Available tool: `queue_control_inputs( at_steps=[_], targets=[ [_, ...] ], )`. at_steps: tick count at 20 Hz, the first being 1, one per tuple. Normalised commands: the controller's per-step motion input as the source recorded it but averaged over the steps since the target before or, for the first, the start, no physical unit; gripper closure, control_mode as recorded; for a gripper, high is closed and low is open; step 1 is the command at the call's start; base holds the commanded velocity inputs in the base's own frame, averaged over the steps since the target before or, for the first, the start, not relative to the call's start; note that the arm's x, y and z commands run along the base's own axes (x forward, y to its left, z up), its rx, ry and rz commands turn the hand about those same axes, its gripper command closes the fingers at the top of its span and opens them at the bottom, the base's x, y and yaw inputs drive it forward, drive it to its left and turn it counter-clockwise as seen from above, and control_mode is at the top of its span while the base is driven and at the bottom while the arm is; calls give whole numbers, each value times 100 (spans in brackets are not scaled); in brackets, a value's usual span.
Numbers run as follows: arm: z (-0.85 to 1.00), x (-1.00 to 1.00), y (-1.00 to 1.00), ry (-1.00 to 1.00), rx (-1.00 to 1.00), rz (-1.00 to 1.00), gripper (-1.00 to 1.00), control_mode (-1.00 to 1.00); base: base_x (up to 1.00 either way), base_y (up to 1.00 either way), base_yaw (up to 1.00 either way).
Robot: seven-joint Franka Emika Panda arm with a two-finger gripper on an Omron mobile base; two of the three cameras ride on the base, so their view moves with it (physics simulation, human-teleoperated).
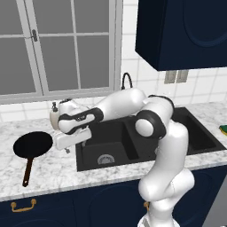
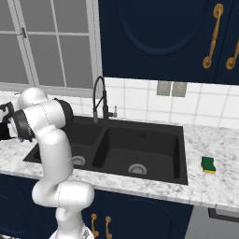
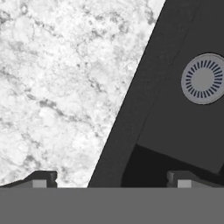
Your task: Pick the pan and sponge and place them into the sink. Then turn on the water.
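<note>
A: Looking for labels first: is there any writing on anything?

B: None that can be read. The pan (image 1: 33, 144), the sponge (image 2: 208, 164) and the faucet (image 2: 99, 99) carry no legible marks.

A: And the jaws?

B: Spread wide, holding nothing. In the hand view the gripper (image 3: 113, 178) points down at the left edge of the sink (image 3: 175, 131): one fingertip (image 3: 41, 178) shows over the marble desk (image 3: 57, 87), the other over the black basin, with a round grey drain (image 3: 204, 78) further in. They touch nothing that I can see.

A: Where is the gripper in the left base view?

B: The gripper (image 1: 67, 150) hangs just left of the sink (image 1: 111, 146), between it and the pan.

A: The pan itself?

B: Flat on the desk (image 1: 53, 168), left of the sink, its reddish-brown handle pointing toward the front edge. It is near the gripper but apart from it.

A: The sponge?

B: On the desk to the right of the sink (image 2: 140, 149), green face up, well away from the arm. Both basins hold only their drains.
</note>
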Motion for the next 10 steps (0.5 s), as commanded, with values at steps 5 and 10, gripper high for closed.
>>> queue_control_inputs(
  at_steps=[5,10],
  targets=[
    [-25,0,25,5,0,0,-100,-100,0,0,0],
    [-12,0,39,5,0,0,-100,-100,0,0,0]
  ],
)
